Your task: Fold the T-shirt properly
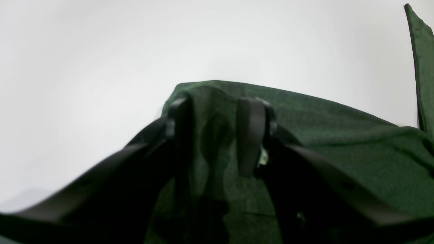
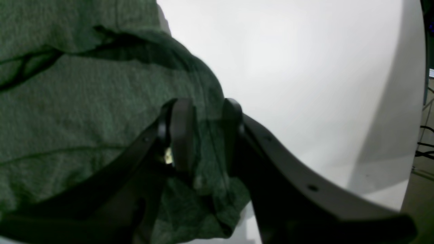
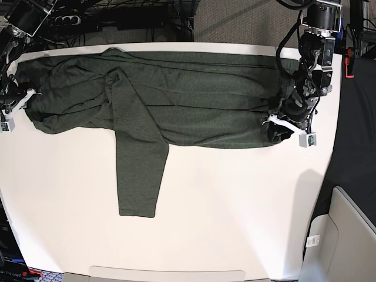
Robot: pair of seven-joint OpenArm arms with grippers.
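Observation:
The dark olive-green T-shirt [image 3: 200,100] lies spread across the far half of the white table [image 3: 235,205], with one long sleeve [image 3: 138,170] folded down toward the front. My left gripper [image 3: 281,124] is at the shirt's right end. In its wrist view the left gripper [image 1: 217,101] stands part open, its fingers set around raised shirt fabric [image 1: 339,142] near a corner. My right gripper [image 3: 17,100] is at the bunched left end. Up close the right gripper [image 2: 206,103] is part open around a raised ridge of the shirt [image 2: 84,101].
The table's left edge [image 2: 408,135] runs close past the right gripper, with cables beyond it. A light grey bin [image 3: 346,235] stands off the table at the lower right. Black cables and equipment line the back edge [image 3: 117,17].

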